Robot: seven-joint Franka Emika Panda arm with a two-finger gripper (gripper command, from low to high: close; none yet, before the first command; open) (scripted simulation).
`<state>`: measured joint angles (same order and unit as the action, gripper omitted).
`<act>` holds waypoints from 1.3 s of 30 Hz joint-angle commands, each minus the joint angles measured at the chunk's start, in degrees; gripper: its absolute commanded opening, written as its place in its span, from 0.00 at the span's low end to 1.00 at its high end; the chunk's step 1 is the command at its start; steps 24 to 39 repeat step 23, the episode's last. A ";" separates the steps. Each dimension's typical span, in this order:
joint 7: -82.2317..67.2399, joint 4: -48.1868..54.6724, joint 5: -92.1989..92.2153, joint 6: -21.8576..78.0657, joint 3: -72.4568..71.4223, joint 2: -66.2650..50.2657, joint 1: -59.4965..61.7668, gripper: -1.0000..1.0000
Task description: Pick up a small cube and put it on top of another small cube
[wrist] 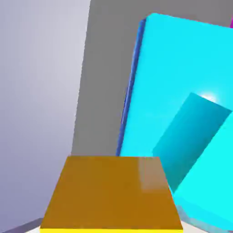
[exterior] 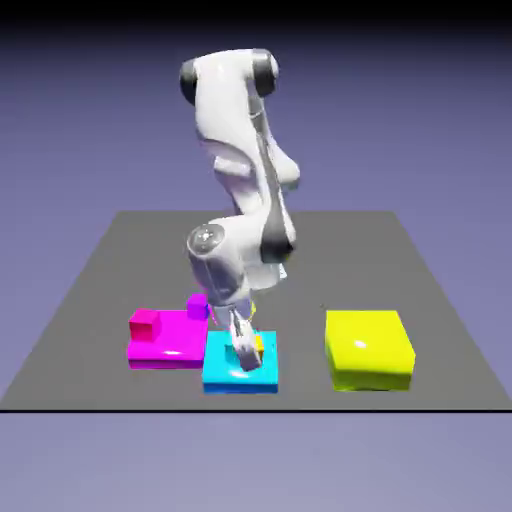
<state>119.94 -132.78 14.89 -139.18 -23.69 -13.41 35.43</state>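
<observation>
In the hand view the tiny orange-yellow cube [wrist: 111, 193] fills the bottom middle, large and close, hiding both fingertips. My gripper [exterior: 246, 355] is shut on it, low over the flat cyan slab [exterior: 225, 378]. A sliver of that cube [exterior: 259, 344] shows beside the fingers in the exterior view. The tiny cyan cube [wrist: 189, 136] stands on the slab [wrist: 182, 59], just ahead and to the right of the held cube in the hand view. In the exterior view the fingers hide the cyan cube.
A magenta slab [exterior: 170, 345] lies left of the cyan slab, carrying a small magenta cube [exterior: 143, 323]. A small purple cube [exterior: 198, 305] sits behind it. The big bright yellow block [exterior: 368, 348] stands to the exterior view's right. The table's front edge runs just below the slabs.
</observation>
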 commanded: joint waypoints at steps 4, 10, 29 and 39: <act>7.51 -7.73 8.86 -4.69 4.51 8.31 5.01 0.00; 18.74 -19.33 22.20 -11.83 11.27 20.77 12.53 0.00; 12.05 -18.78 34.43 -21.82 9.33 11.71 13.05 1.00; 12.05 -18.78 34.43 -21.82 9.33 11.71 13.05 1.00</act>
